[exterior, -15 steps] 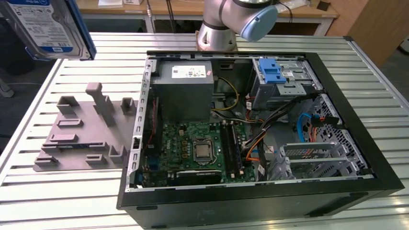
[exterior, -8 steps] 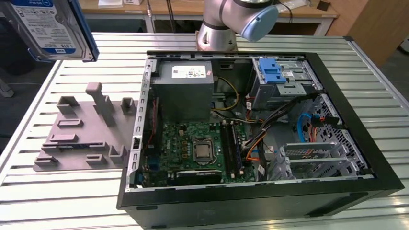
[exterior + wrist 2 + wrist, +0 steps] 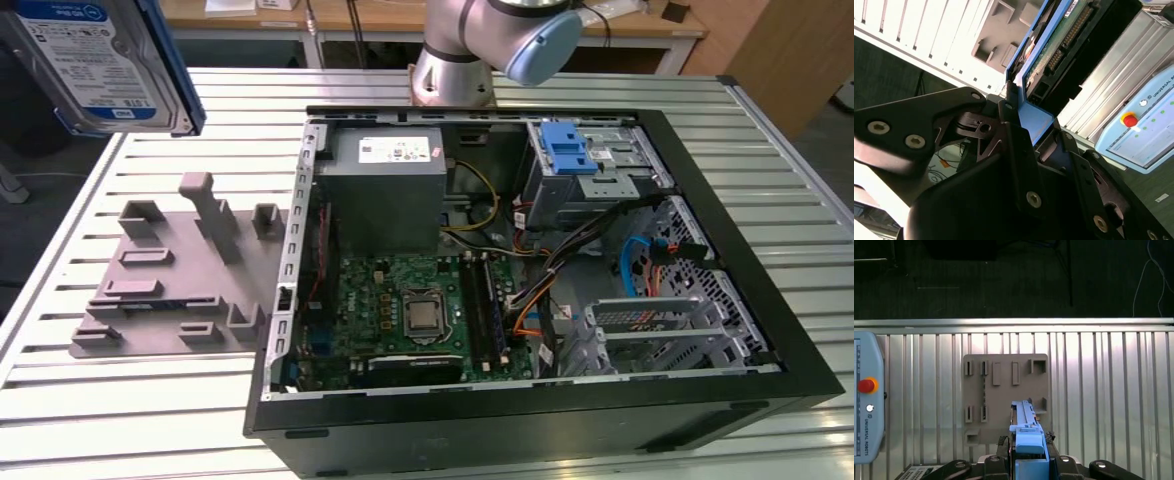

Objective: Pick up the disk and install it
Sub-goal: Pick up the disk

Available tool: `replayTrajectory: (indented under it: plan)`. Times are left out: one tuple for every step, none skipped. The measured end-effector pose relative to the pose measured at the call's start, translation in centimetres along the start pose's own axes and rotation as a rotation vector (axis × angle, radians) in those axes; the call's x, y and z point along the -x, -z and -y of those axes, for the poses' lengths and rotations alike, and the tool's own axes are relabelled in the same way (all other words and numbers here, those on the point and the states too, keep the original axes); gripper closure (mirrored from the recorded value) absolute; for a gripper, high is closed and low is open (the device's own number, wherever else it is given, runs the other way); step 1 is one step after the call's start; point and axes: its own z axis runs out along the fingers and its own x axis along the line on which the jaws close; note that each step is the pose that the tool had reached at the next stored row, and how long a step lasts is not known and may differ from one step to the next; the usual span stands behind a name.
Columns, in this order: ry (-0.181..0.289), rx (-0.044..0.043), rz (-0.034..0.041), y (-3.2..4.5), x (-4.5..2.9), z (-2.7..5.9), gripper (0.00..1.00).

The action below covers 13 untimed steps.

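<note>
The disk (image 3: pixel 1024 415) is pinched at its blue bracket by the pincer (image 3: pixel 1028 442), apparently firmly; a grey holder (image 3: pixel 999 390) lies beneath the pincer. It is judged stiff, weighty, shock-sensitive.

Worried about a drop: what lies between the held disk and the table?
The grey fixture plate, seen beneath the disk in the first wrist view.

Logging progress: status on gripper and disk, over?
Gripper shut on the disk. Disk aloft over grey fixture, outside the computer case. Cables beside the drive cage.
</note>
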Motion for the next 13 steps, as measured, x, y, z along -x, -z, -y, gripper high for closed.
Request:
replayTrajectory:
  plan:
    - [0.0,0.0,0.0,0.01,-0.14,0.02,0.64]
    - [0.0,0.0,0.0001,0.01,-0.26,0.05,0.64]
    - [0.0,0.0,0.0,0.02,-0.35,0.09,0.64]
    - [0.0,-0.0001,0.0,0.02,-0.41,0.15,0.64]
    - [0.0,-0.0001,0.0001,0.03,-0.46,0.24,0.64]
    - [0.0,0.0,0.0,0.04,-0.51,0.36,0.64]
    - [0.0,-0.0001,0.0001,0.04,-0.55,0.52,0.64]
    - [0.0,0.0001,0.0,0.05,-0.57,0.75,0.64]
    - [0.0,0.0002,0.0,0.06,-0.58,1.03,0.64]
    - [0.0,0.0005,0.0,0.07,-0.59,1.33,0.64]
    - [0.0,0.0008,0.0,0.08,-0.6,1.58,0.64]
    - [0.0,0.0009,0.0,0.09,-0.62,1.8,0.64]
    - [0.0,0.0009,0.0,0.09,-0.63,1.99,0.64]
